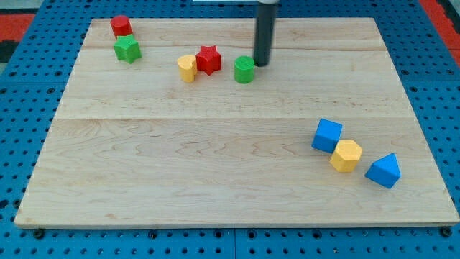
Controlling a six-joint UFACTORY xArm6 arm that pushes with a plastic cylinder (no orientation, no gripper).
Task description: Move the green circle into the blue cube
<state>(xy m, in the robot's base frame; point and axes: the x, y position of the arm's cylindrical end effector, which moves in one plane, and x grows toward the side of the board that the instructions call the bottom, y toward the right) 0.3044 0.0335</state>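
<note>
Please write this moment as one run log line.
my tip: beside green circle, on its upper right | blue cube: far off, view's lower right | push: not yet done

This looks like a robotics lab bench. A pale wooden board (237,165) lies on a blue perforated mounting surface (29,108), with small coloured blocks scattered on it and a dark rod (264,32) standing over them.

Rod comes down from the view's top edge, near vertical, dark and straight, upper part cut off by the frame. My tip (261,64) sits at tabletop (215,165) height in the upper middle, just right of the green circle (244,70), close or touching, can't tell which.
</note>
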